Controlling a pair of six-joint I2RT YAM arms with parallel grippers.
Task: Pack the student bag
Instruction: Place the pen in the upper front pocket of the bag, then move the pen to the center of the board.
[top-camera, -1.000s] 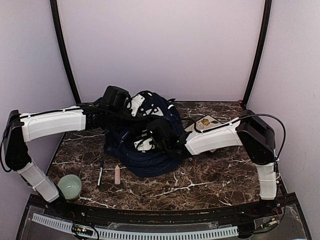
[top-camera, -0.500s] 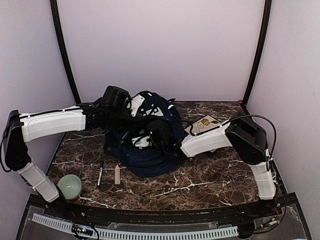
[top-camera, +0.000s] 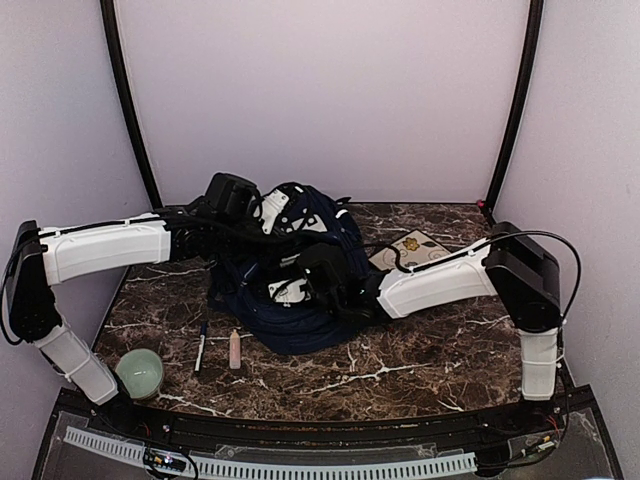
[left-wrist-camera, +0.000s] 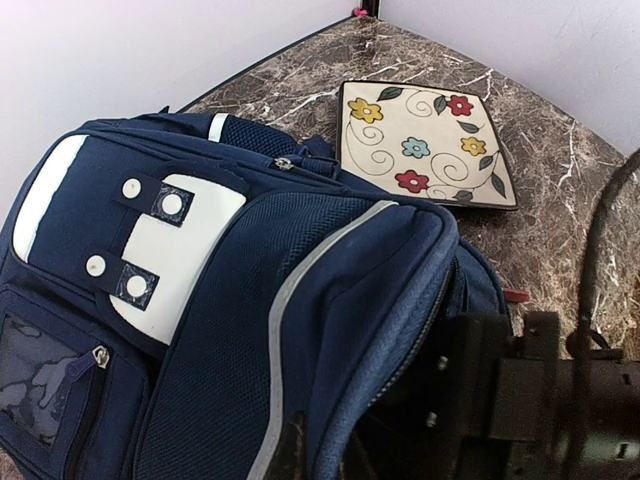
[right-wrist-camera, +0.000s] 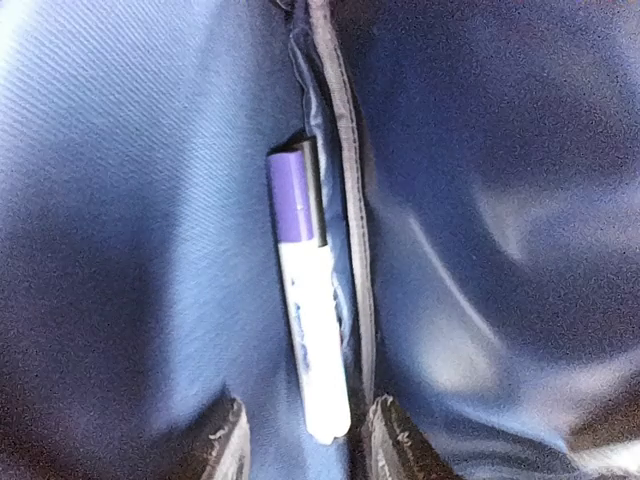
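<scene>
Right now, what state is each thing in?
Backpack: main pocket unzipped, held open.
Marker: capped, lying inside the backpack, ungripped.
Right gripper: open, inside the backpack.
Left gripper: shut on the backpack's rim.
Plate: flat on the table, bare.
Cup: upright, outside the backpack.
Pen: lying on the table.

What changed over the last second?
The right arm swung its elbow inward, then back out right. The right gripper opened, letting go of the marker, which lies loose inside the bag. The left arm, bag and plate stayed put.
</scene>
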